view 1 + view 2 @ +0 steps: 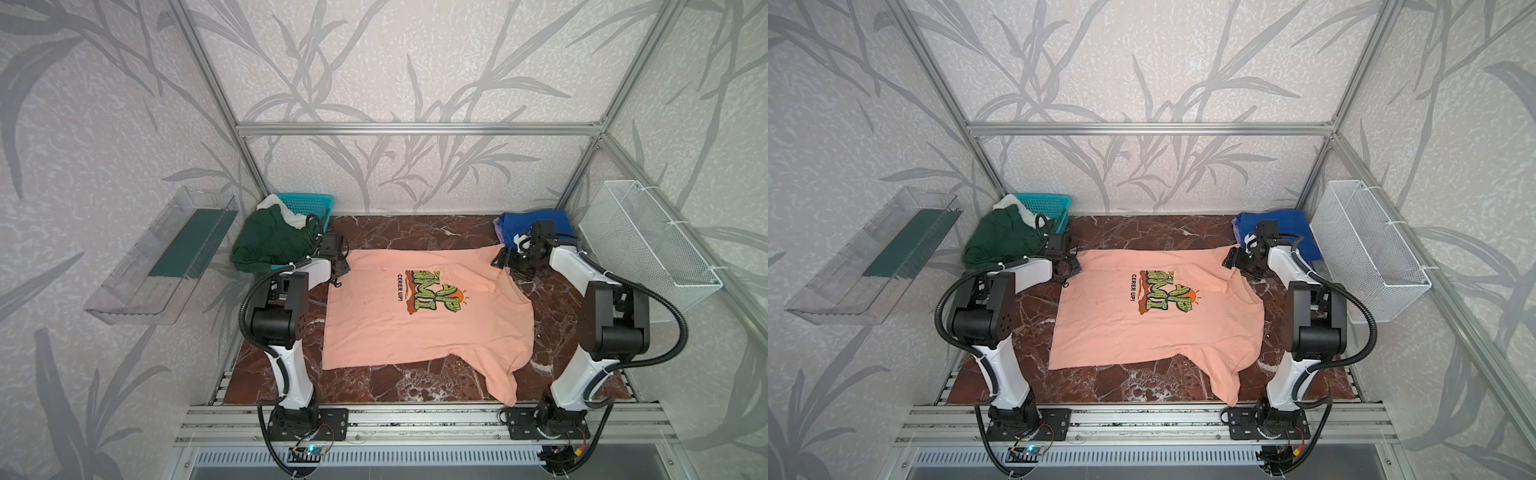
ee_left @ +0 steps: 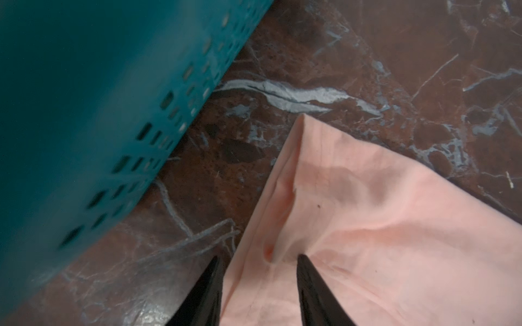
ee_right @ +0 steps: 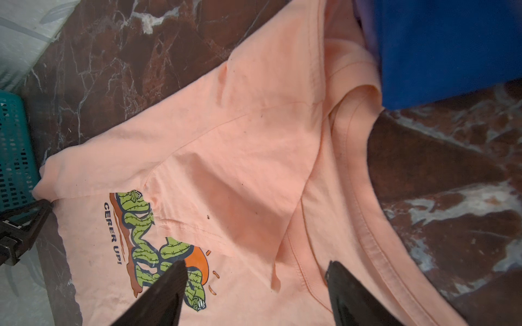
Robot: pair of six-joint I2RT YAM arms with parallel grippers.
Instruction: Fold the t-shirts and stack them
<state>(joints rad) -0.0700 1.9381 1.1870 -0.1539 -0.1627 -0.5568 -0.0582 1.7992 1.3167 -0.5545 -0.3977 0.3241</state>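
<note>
While both arms reach to the far side of the desk [image 1: 415, 232], I log the peach tee [image 1: 415, 324] spread print-up across its middle, hem toward the left edge, collar toward the right edge. Far sleeve is folded over onto the chest and covers part of the print. Near sleeve trails down to the front edge by the right arm's base. Left gripper [image 2: 258, 258] is at the tee's far-left hem corner. Its jaws are apart and straddle the hem: one finger [image 2: 209, 285] on bare marble, the other on cloth, and the fabric between lies loose, not pinched. Right gripper [image 3: 257, 264] hovers over the folded shoulder at the tee's far-right corner, beside the collar. Its jaws are spread wide with nothing held. Blue tee [image 1: 536, 220] lies folded in the far right corner, just behind the right gripper. In both top views I can't tell if it touches the peach tee; the right wrist view shows their edges overlapping. Green tee [image 1: 266, 245] is crumpled in the far left corner, draped over the front of the basket [image 1: 309, 203]. White tee [image 1: 270, 201] pokes out behind it, at the basket's rim.
</note>
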